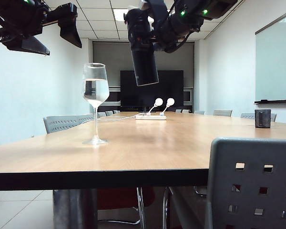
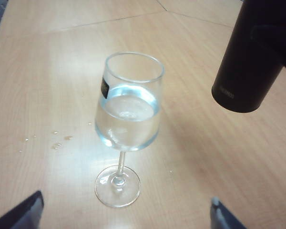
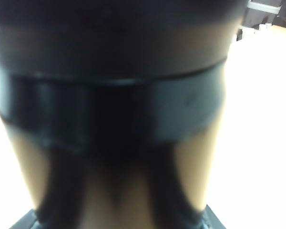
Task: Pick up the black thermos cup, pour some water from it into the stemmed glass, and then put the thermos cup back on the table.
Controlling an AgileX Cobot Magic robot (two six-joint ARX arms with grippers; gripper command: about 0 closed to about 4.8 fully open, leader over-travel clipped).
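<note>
The black thermos cup (image 1: 144, 59) hangs tilted above the bench (image 1: 148, 143), near the upright stemmed glass (image 1: 95, 100), which is half full of water.

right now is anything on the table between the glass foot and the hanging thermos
Nothing: bare table between the stemmed glass and the black thermos cup, held aloft by the right gripper, left wrist view.

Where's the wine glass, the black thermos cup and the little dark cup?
stemmed glass (image 2: 128, 119): left wrist view, on the water-filled bowl.
black thermos cup (image 1: 144, 62): exterior view, on its body, held up in the air.
small dark cup (image 1: 262, 118): exterior view, on its side.
</note>
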